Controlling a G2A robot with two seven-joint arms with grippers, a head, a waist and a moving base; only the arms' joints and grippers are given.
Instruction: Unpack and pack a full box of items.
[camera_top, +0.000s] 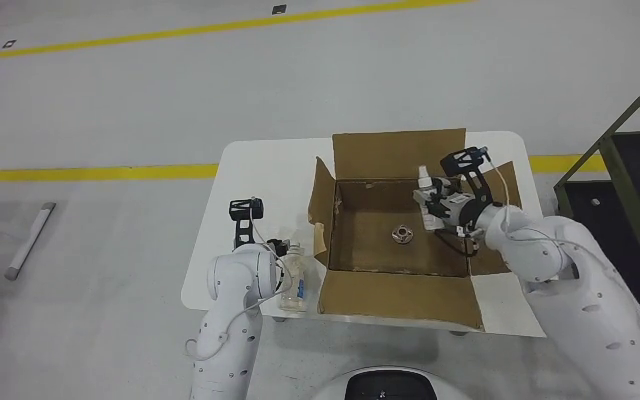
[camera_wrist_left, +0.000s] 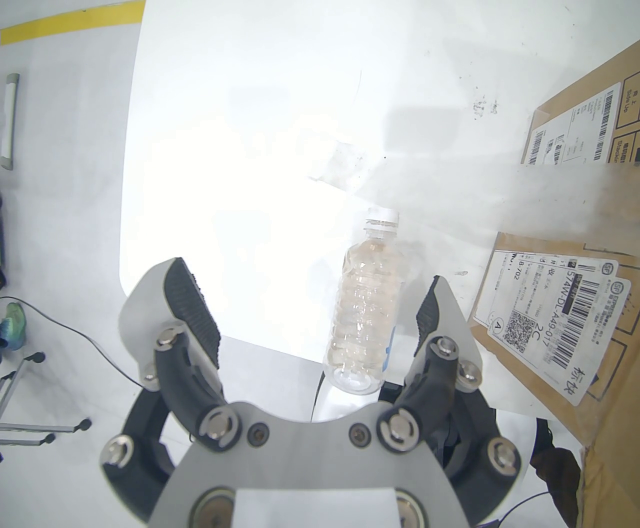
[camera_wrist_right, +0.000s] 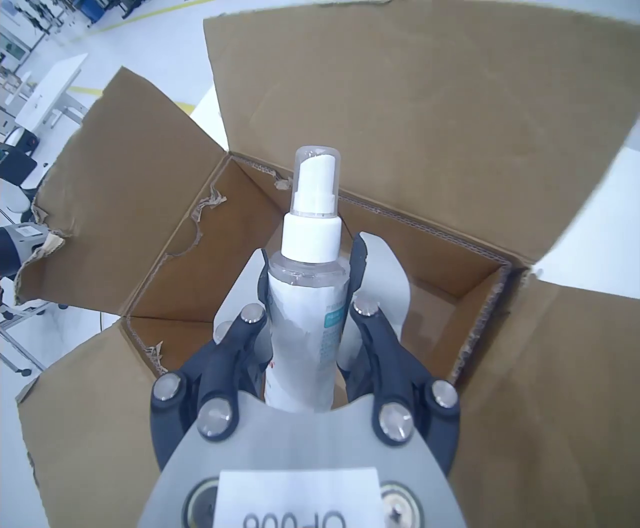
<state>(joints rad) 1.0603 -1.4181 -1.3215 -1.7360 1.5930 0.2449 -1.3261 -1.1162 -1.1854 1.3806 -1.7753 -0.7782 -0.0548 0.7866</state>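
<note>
One water bottle out near table's front-left corner, left gripper open beside it; right gripper clamps spray bottle over box; small fitting inside, so probably mid-unpack.

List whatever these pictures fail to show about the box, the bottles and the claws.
- The small round item on the floor of the box: too small in the top view to identify.
- Base of the spray bottle: hidden behind the right claw in the right wrist view.
- The water bottle ahead of the open left claw: the arm half covers it in the top view; standing or lying unclear.
</note>
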